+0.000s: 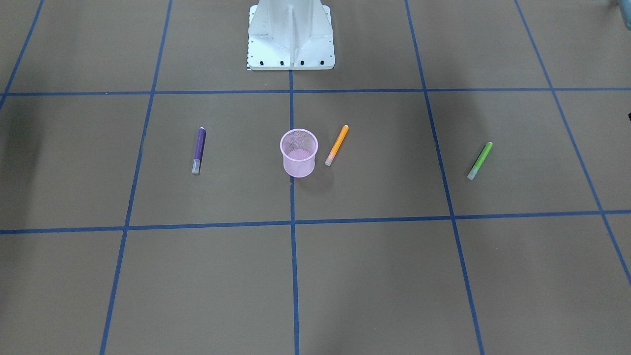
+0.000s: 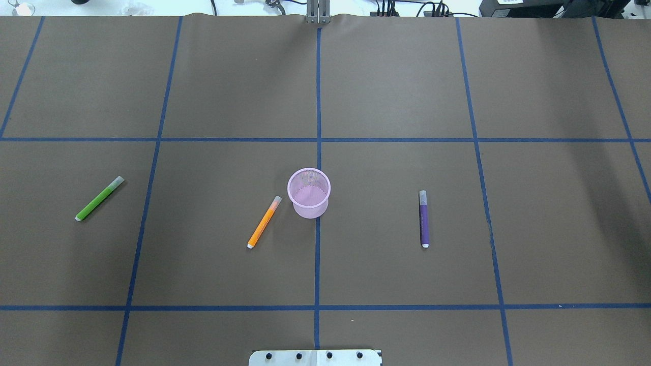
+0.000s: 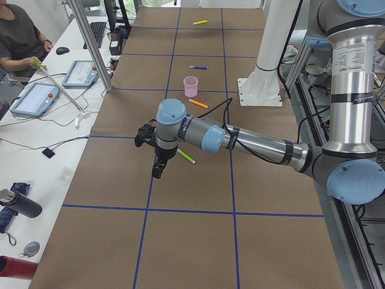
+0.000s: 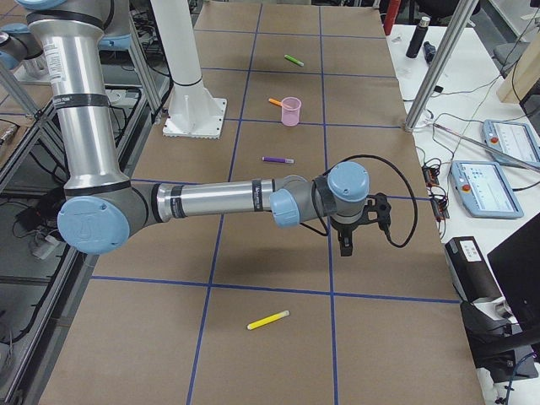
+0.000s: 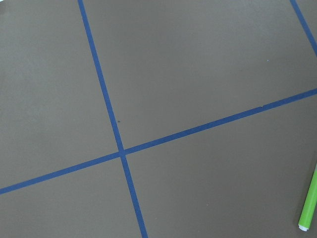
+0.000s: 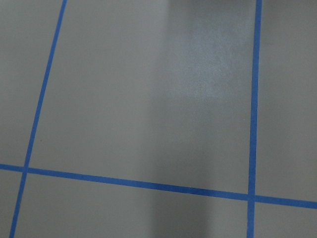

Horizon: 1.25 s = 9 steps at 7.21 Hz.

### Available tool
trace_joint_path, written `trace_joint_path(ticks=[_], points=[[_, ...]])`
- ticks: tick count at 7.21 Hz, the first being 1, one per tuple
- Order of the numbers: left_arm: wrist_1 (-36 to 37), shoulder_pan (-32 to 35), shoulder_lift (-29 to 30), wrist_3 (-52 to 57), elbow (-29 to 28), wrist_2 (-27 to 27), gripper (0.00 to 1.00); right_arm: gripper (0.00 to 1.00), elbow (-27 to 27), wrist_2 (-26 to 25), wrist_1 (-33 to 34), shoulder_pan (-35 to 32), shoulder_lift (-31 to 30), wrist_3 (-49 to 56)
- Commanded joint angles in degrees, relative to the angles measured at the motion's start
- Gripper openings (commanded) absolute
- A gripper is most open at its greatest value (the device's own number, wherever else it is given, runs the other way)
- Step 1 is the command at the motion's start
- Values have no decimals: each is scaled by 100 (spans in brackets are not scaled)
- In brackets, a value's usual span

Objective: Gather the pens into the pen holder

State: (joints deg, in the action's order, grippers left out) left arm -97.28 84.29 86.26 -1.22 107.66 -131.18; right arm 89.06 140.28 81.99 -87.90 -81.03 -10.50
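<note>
The pink mesh pen holder (image 1: pixel 299 166) stands upright and empty at the table's middle (image 2: pixel 309 209). The orange pen (image 2: pixel 264 221) lies just beside it. The purple pen (image 2: pixel 423 218) lies on the robot's right side and the green pen (image 2: pixel 99 198) on its left. My left gripper (image 3: pixel 157 171) shows only in the exterior left view, above the table near the green pen (image 3: pixel 186 156); it is open. My right gripper (image 4: pixel 343 246) shows only in the exterior right view, past the purple pen (image 4: pixel 278 159); it is open. The green pen's end (image 5: pixel 309 201) shows in the left wrist view.
A yellow pen (image 4: pixel 268 321) lies far out at the table's right end. The robot's white base (image 1: pixel 291 34) stands at the table's edge behind the holder. Blue tape lines grid the brown table. Side benches hold tablets (image 3: pixel 37 98) and bottles; a person sits there.
</note>
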Motion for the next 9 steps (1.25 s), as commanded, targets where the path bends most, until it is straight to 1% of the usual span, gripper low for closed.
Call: trace_joint_path(ticks=[1, 2, 3, 4, 5, 6, 7, 8, 9], points=[[7, -9, -126, -184, 96, -83, 100, 100, 14, -315, 1145, -234, 113, 1400], [-19, 0, -153, -177, 36, -397, 100, 100, 136, -334, 1170, -315, 53, 1463], [-63, 0, -302, -142, 79, -469, 100, 100, 338, -465, 1179, -315, 0, 1455], [-150, -9, -312, -125, 115, -514, 100, 100, 409, -492, 1153, -307, -157, 1402], [-465, -17, -347, -177, 98, -792, 100, 100, 410, -441, 1074, -307, -316, 1385], [-520, -87, -330, -255, 97, -952, 100, 100, 410, -379, 951, -307, -378, 1393], [-721, -627, -164, -717, 123, -953, 100, 100, 393, -265, 524, -254, -648, 1402], [-966, -1163, 142, -809, 106, -901, 99, 100, 366, -247, -211, -245, -982, 1402], [-995, -1569, 371, -1106, 115, -883, 100, 100, 235, -247, -984, -132, -1072, 1376]])
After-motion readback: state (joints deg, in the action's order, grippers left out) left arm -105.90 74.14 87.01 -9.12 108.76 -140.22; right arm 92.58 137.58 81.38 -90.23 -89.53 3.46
